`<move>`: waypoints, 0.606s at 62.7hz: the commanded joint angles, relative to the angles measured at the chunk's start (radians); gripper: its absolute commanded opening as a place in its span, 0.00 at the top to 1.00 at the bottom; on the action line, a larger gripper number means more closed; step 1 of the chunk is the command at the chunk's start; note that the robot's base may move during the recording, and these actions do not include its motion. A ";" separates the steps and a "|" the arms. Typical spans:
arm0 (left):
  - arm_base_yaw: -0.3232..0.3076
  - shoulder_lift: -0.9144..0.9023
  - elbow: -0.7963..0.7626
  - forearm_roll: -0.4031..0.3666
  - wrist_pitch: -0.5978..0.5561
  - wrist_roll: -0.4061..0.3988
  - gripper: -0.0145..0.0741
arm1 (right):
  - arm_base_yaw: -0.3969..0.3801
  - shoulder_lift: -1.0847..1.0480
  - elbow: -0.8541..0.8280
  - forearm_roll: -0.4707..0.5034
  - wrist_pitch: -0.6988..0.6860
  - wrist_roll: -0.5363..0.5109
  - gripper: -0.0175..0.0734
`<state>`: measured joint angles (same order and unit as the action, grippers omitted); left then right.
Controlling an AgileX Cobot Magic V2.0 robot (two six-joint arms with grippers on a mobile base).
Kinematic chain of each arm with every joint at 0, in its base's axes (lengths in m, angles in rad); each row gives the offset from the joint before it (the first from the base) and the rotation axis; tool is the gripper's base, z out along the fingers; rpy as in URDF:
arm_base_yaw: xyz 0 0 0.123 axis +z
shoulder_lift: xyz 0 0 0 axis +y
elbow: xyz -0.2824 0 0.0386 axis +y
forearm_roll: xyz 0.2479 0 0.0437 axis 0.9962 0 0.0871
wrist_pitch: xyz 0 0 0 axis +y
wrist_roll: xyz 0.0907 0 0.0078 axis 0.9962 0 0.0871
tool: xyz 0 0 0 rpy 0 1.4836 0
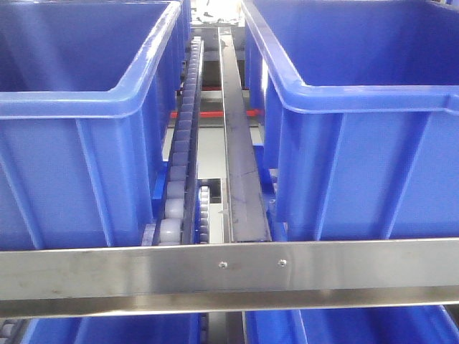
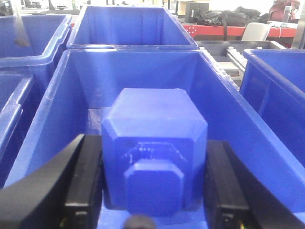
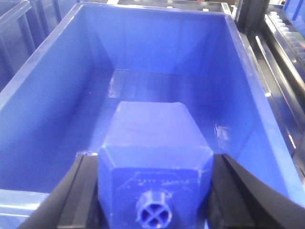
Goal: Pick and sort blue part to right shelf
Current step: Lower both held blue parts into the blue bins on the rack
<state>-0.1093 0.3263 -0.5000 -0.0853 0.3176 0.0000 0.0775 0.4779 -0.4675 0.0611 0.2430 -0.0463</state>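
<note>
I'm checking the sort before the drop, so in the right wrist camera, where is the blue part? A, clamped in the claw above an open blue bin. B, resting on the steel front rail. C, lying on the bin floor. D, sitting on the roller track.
A: the blue part sits clamped between the black fingers of the right claw, with the open blue bin below and ahead of it.

Two blue parts showed: one blue part [image 2: 155,157] clamped between the left gripper [image 2: 153,183] pads, another [image 3: 155,164] between the right gripper [image 3: 153,191] pads. Front view counted two large blue bins [image 1: 79,136] on top, one front rail [image 1: 229,269], one roller track [image 1: 183,165] between them.
</note>
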 commanded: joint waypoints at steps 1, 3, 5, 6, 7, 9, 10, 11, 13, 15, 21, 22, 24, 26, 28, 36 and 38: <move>0.001 0.009 -0.030 -0.005 -0.097 0.000 0.58 | -0.006 0.004 -0.032 0.002 -0.098 -0.009 0.44; 0.001 0.009 -0.030 -0.005 -0.097 0.000 0.58 | -0.006 0.004 -0.032 0.002 -0.098 -0.009 0.44; 0.001 0.009 -0.030 -0.005 -0.097 0.000 0.58 | -0.006 0.004 -0.032 0.002 -0.098 -0.009 0.44; 0.001 0.009 -0.030 -0.005 -0.097 0.000 0.58 | -0.006 0.004 -0.032 0.002 -0.098 -0.009 0.44; 0.001 0.009 -0.030 -0.005 -0.097 0.000 0.58 | -0.006 0.004 -0.032 0.002 -0.098 -0.009 0.44; 0.001 0.009 -0.030 -0.005 -0.097 0.000 0.58 | -0.006 0.004 -0.032 0.002 -0.098 -0.009 0.44; 0.001 0.009 -0.030 -0.005 -0.097 0.000 0.58 | -0.006 0.004 -0.032 0.002 -0.098 -0.009 0.44; 0.001 0.009 -0.030 -0.005 -0.097 0.000 0.58 | -0.006 0.004 -0.032 0.002 -0.098 -0.009 0.44; 0.001 0.009 -0.030 -0.005 -0.097 0.000 0.58 | -0.006 0.004 -0.032 0.002 -0.098 -0.009 0.44; 0.001 0.009 -0.030 -0.005 -0.097 0.000 0.58 | -0.006 0.004 -0.032 0.002 -0.098 -0.009 0.44; 0.001 0.009 -0.030 -0.005 -0.097 0.000 0.58 | -0.006 0.004 -0.032 0.002 -0.127 -0.009 0.44; 0.001 0.009 -0.030 -0.005 -0.097 0.000 0.58 | -0.006 0.004 -0.032 0.002 -0.138 -0.009 0.44; 0.001 0.009 -0.030 -0.005 -0.103 0.000 0.58 | -0.006 0.004 -0.032 0.002 -0.151 -0.009 0.44; 0.001 0.009 -0.030 -0.005 -0.110 0.000 0.58 | -0.006 0.004 -0.032 0.002 -0.161 -0.009 0.44; 0.001 0.009 -0.030 -0.005 -0.112 0.000 0.58 | -0.006 0.004 -0.032 0.002 -0.164 -0.009 0.44; 0.001 0.009 -0.030 -0.017 -0.117 0.000 0.58 | -0.006 0.004 -0.032 0.004 -0.164 -0.009 0.44; 0.001 0.011 -0.030 -0.021 -0.117 0.000 0.58 | -0.006 0.007 -0.032 0.004 -0.162 -0.009 0.44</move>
<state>-0.1093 0.3263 -0.5000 -0.0878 0.3043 0.0000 0.0775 0.4779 -0.4675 0.0611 0.1853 -0.0463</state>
